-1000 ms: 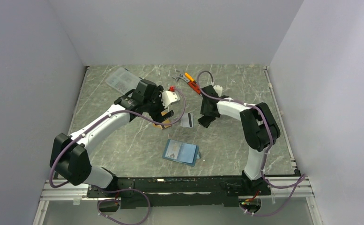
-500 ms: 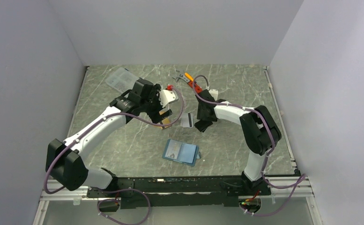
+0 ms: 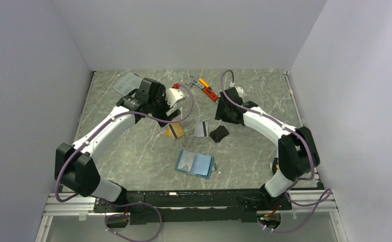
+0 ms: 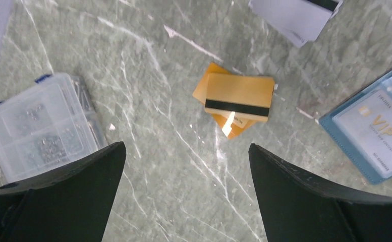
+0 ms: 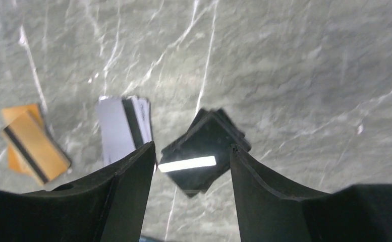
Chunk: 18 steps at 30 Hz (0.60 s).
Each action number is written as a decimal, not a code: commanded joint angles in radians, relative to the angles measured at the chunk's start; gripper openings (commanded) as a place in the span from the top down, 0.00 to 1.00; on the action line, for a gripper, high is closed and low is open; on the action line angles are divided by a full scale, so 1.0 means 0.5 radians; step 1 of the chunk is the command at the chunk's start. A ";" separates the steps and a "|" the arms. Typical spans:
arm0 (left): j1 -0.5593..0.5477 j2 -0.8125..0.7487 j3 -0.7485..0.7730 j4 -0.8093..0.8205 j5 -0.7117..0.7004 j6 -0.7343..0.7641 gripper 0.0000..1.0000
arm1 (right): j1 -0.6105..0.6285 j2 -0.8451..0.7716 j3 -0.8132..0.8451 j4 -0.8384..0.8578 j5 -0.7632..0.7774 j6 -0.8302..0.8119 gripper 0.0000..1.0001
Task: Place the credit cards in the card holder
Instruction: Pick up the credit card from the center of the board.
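Two orange-gold credit cards (image 4: 236,98) with a dark stripe lie stacked on the marble table (image 3: 133,151). Beside them lie silver-grey cards (image 5: 123,128) and a small stack of black cards (image 5: 204,151). The teal card holder (image 3: 195,163) lies open nearer the arm bases, with a pale VIP card (image 4: 375,128) in its pocket. My left gripper (image 4: 186,146) hangs open above the table, behind the orange cards (image 3: 175,131), and holds nothing. My right gripper (image 5: 191,146) is open above the black stack (image 3: 219,133) and is not touching it.
A clear plastic parts box (image 3: 128,83) sits at the back left, close to my left arm. Orange-handled pliers (image 3: 206,88) lie at the back middle. Grey walls enclose the table on three sides.
The left gripper has drawn back a little toward the rear. The right arm has risen above the black stack. The black cards have moved a little to the front left.
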 commanded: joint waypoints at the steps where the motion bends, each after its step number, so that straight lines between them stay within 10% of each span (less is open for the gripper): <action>1: -0.050 0.116 0.331 -0.028 0.176 -0.060 0.02 | -0.052 -0.219 -0.298 0.093 -0.315 0.192 0.41; 18: -0.537 1.216 0.929 0.322 0.320 -0.087 0.32 | -0.506 -0.611 -1.098 0.710 -1.087 0.617 0.47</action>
